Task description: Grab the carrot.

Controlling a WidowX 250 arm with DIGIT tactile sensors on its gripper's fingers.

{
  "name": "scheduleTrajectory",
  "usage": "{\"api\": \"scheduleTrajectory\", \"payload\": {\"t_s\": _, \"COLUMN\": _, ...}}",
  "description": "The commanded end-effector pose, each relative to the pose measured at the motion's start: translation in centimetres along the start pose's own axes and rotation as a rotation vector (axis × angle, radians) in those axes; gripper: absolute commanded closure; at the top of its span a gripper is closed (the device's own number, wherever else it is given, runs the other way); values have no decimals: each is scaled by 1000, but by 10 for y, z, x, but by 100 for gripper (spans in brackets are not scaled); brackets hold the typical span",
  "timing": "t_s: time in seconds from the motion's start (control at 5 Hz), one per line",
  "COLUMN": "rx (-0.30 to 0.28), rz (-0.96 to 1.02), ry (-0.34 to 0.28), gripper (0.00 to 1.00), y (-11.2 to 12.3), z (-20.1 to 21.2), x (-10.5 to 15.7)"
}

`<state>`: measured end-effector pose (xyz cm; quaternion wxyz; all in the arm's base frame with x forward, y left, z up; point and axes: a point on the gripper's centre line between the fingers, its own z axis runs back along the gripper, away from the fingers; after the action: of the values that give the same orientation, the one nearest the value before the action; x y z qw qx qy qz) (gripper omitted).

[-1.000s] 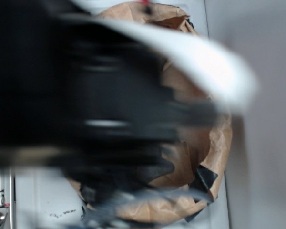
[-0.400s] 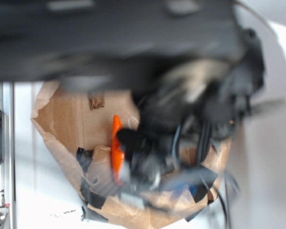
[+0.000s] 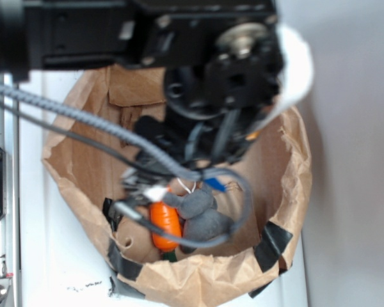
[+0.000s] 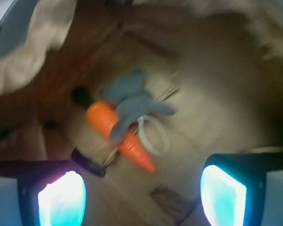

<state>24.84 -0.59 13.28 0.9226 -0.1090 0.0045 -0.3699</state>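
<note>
Fingers (image 4: 142,188) spread wide, holding nothing; carrot (image 4: 119,134) lies beyond them, between, touching the grey bunny (image 4: 132,101).

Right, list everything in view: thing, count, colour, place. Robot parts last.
carrot: one, bright orange with dark green stub, lying inside the paper bag, partly under the bunny
plush bunny: one, grey with a white loop, lying across the carrot
paper bag: one, brown with black tape patches, open-topped, on the white surface
cables: several, grey and black, hanging over the bag
gripper: one, black with glowing fingers, open, above the carrot, holding nothing
</note>
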Motion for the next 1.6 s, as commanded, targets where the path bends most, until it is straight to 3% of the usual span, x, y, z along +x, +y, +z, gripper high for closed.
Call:
{"api": "scheduleTrajectory", "payload": {"t_s": 0.0, "rx": 59, "rz": -85, "ry": 65, "gripper": 0, "y": -14, "z": -35, "x": 6}}
{"api": "scheduleTrajectory", "payload": {"t_s": 0.4, "rx": 84, "rz": -91, "ry": 138, "gripper": 0, "y": -31, "z": -90, "x": 16}}
{"api": "scheduleTrajectory", "payload": {"t_s": 0.6, "rx": 42, "rz": -109, "ry": 149, "gripper": 0, "y": -43, "z": -103, "x": 17}}
{"api": "scheduleTrajectory", "payload": {"t_s": 0.8, "rx": 50, "rz": -129, "ry": 135, "gripper": 11, "y": -45, "z": -107, "x": 19}}
{"api": "scheduleTrajectory", "payload": {"t_s": 1.0, "rx": 79, "rz": -123, "ry": 123, "gripper": 100, "y": -36, "z": -104, "x": 23}}
{"api": "scheduleTrajectory", "payload": {"t_s": 1.2, "rx": 82, "rz": -119, "ry": 105, "gripper": 100, "y": -34, "z": -106, "x": 26}}
{"api": "scheduleTrajectory", "payload": {"t_s": 1.4, "rx": 91, "rz": -87, "ry": 39, "gripper": 100, "y": -31, "z": -90, "x": 31}}
